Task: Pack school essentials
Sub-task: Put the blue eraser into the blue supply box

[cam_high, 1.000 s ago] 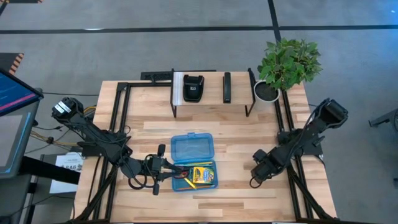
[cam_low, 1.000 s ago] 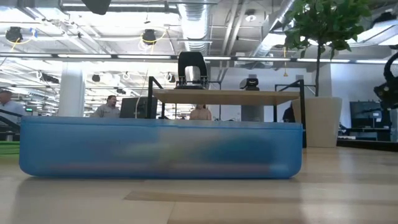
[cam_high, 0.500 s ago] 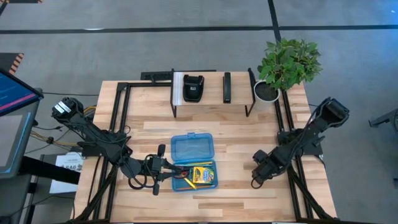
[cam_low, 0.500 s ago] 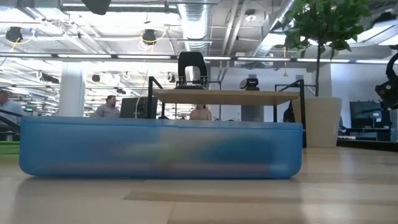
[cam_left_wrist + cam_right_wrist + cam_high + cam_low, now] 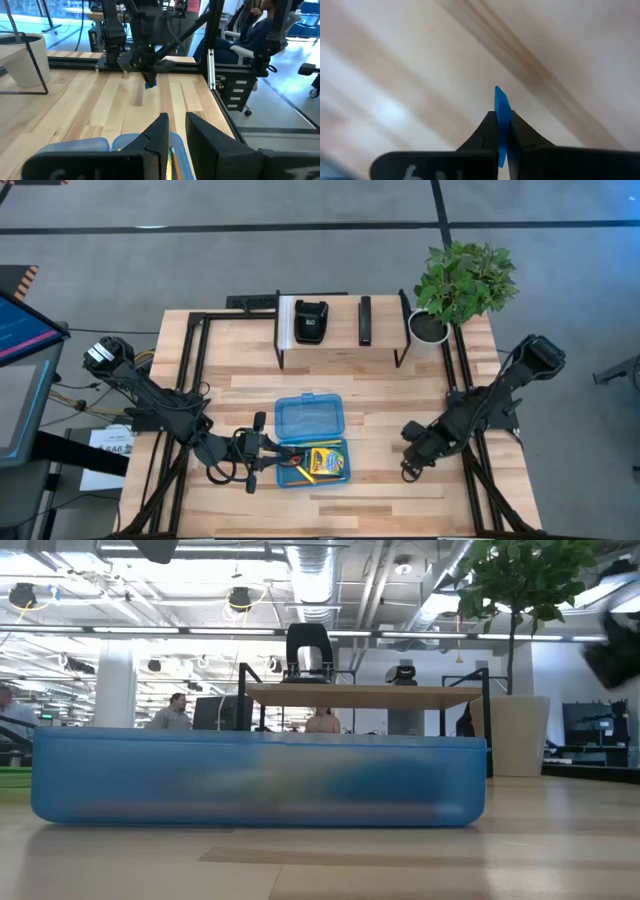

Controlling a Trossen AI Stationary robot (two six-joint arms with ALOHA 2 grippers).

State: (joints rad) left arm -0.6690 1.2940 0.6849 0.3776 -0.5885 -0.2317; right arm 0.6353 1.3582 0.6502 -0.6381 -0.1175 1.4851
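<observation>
A blue pencil case [image 5: 310, 418] lies open at the table's middle. Its tray holds a yellow-green crayon box [image 5: 326, 460], pencils [image 5: 306, 474] and red-handled scissors [image 5: 289, 464]. My left gripper [image 5: 177, 125] reaches level over the tray's left end with a narrow gap between its fingers. I cannot tell whether it touches the case. To the right of the case, my right gripper [image 5: 407, 469] points down at the table and is shut on a small blue eraser [image 5: 501, 102]. The left wrist view shows this gripper [image 5: 149, 80] farther off. My right gripper pinches the blue eraser by its two flat faces [image 5: 500, 122] between its two fingers. The fingers come from above, pointing steeply down. The eraser's free end [image 5: 499, 92] sticks out past the fingertips. In the left wrist view the eraser [image 5: 149, 85] hangs just clear of the wood.
A black-legged shelf at the far edge carries a black boxy device [image 5: 311, 321] and a black bar [image 5: 365, 320]. A potted plant [image 5: 462, 278] stands at the far right corner. Black frame rails [image 5: 195, 370] run along both sides. Bare wood lies between the case and my right gripper.
My right arm has shifted a little toward the table's left and near edges and its wrist has tipped. In the low view it has risen at the right edge and shows blurred. The case and my left gripper have kept still.
</observation>
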